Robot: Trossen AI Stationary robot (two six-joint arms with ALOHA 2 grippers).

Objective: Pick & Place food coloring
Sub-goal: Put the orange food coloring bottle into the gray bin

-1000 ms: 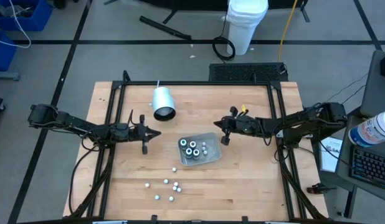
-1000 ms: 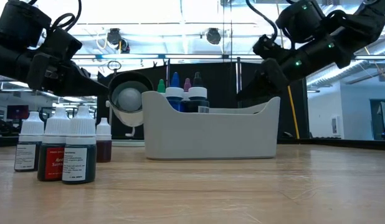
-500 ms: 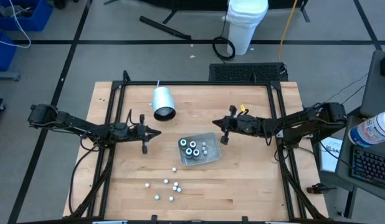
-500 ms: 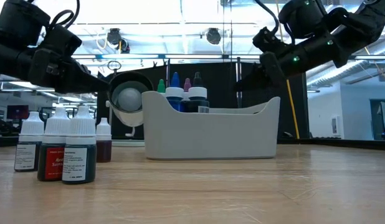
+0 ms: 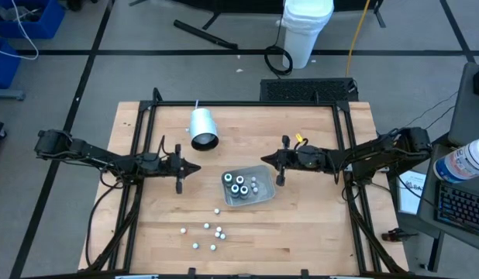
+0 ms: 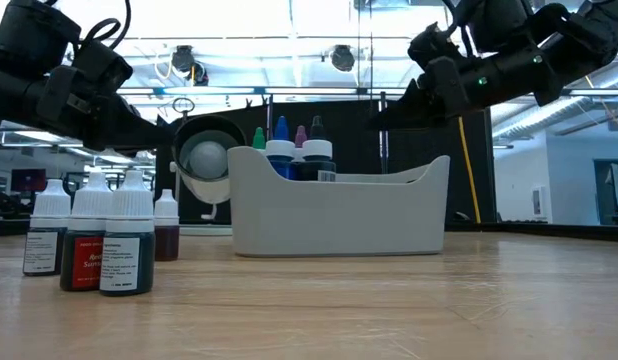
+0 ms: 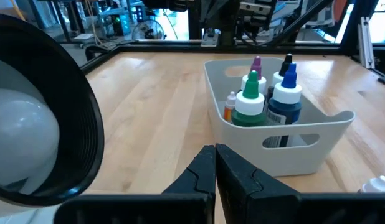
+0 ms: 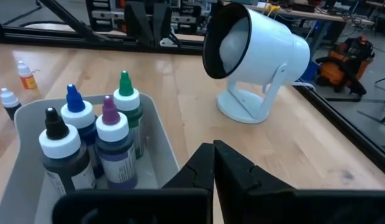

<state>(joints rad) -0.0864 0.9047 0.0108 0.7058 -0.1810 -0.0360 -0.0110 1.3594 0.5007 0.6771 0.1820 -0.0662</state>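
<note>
Standing upright in the white bin (image 7: 317, 134), four white-collared food coloring bottles (image 8: 96, 137) show coloured tips, while both pincers, left (image 5: 194, 166) and right (image 5: 264, 159), hover closed and empty.

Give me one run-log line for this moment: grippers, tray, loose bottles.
left gripper: shut, empty, beside tray | right gripper: shut, empty, above tray corner | tray: several food coloring bottles inside | loose bottles: on table

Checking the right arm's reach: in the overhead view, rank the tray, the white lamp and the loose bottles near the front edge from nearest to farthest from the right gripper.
From the right gripper:
1. Tray, right beside it, mid-table.
2. White lamp, toward the back left.
3. Loose bottles, near the front edge.
</note>
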